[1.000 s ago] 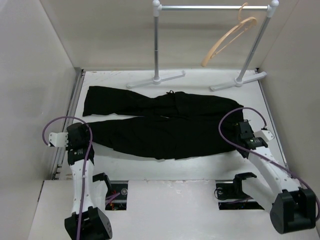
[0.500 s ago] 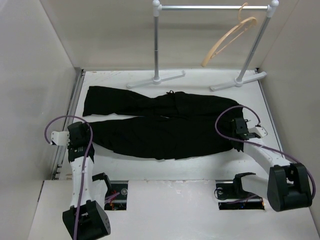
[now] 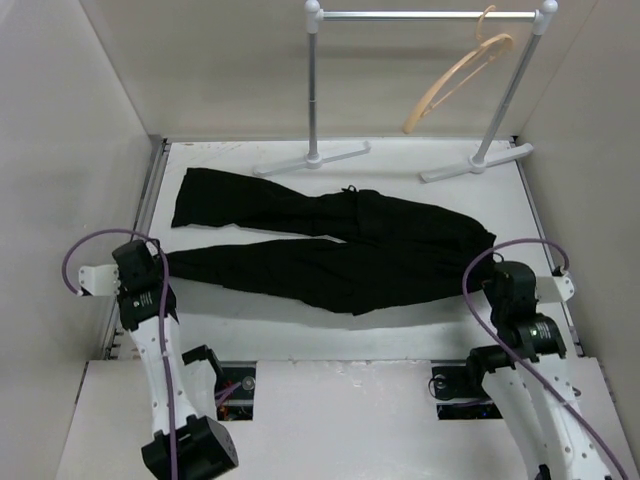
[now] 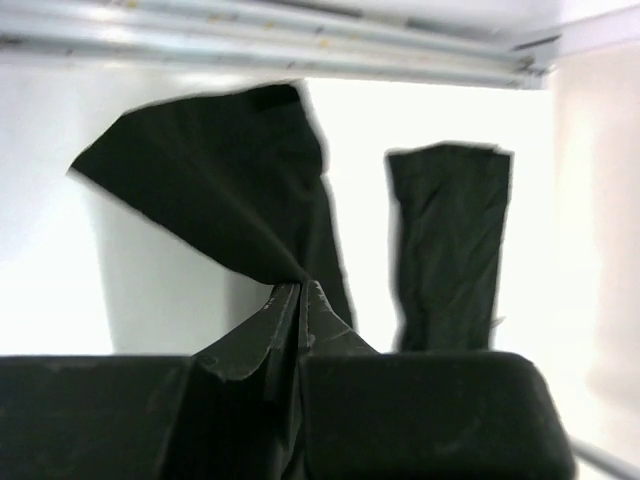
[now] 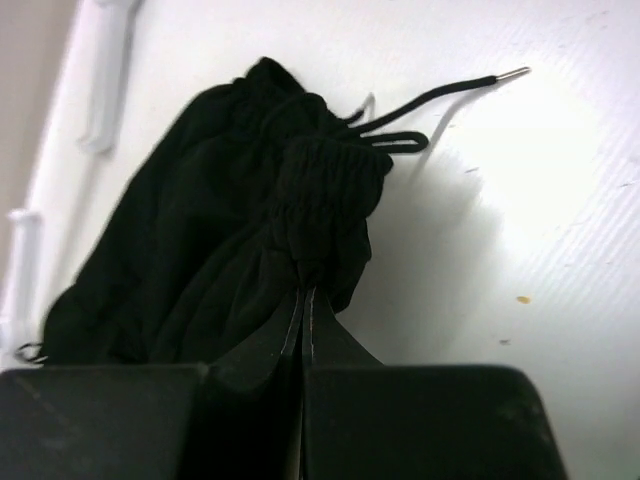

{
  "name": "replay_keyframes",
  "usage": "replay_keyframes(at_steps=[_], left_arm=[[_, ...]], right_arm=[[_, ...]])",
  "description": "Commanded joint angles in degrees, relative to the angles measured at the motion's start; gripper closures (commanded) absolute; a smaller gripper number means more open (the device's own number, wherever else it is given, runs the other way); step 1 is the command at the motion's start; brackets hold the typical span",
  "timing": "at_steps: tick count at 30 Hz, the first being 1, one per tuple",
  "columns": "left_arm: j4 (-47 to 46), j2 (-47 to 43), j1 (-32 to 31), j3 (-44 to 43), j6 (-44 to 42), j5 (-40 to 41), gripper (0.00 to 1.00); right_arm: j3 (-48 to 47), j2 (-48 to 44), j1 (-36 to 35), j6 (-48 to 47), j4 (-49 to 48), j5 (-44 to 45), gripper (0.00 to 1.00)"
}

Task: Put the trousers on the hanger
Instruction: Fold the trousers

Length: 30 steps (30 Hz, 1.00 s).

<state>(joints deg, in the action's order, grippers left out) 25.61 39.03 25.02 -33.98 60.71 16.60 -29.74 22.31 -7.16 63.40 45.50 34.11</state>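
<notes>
The black trousers (image 3: 340, 250) lie spread across the white table, legs to the left, waist to the right. My left gripper (image 4: 300, 285) is shut on the cuff of the near leg (image 4: 215, 190), lifting a corner of it. Off to the right in that view lies the other leg end (image 4: 450, 240). My right gripper (image 5: 303, 293) is shut on the gathered waistband (image 5: 325, 195), whose drawstring (image 5: 440, 95) trails onto the table. The tan wooden hanger (image 3: 458, 80) hangs by its hook from the rail at the back right, well apart from both grippers.
The grey metal garment rail (image 3: 430, 15) with white joints stands at the back on two posts with feet (image 3: 312, 158) (image 3: 478, 160). White walls close in left, right and behind. Two openings (image 3: 240, 385) (image 3: 470, 385) sit in the near shelf by the arm bases.
The right gripper closed on the waistband and lifted it. The left arm kept hold of the cuff. The trousers have risen at the waist.
</notes>
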Motion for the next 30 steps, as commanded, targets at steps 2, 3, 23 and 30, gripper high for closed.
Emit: replay_keyframes(at_steps=[2, 3, 23, 30], left_arm=[[-2.0, 8.7, 1.0, -9.6, 2.0, 1.6, 1.0], [-3.0, 12.1, 0.4, -11.2, 3.0, 1.7, 1.0], [2.9, 68.0, -13.7, -69.3, -5.9, 11.3, 1.0], [6.8, 86.4, -16.2, -90.4, -10.2, 15.7, 0.97]], right_arm=[[-3.0, 9.0, 3.7, -5.0, -7.0, 1.0, 1.0], [-3.6, 11.3, 4.6, -5.7, -10.0, 1.0, 1.0], [-28.0, 54.2, 15.1, -10.0, -29.9, -8.9, 0.97], [-37.4, 71.6, 15.6, -8.8, -32.7, -8.2, 0.91]])
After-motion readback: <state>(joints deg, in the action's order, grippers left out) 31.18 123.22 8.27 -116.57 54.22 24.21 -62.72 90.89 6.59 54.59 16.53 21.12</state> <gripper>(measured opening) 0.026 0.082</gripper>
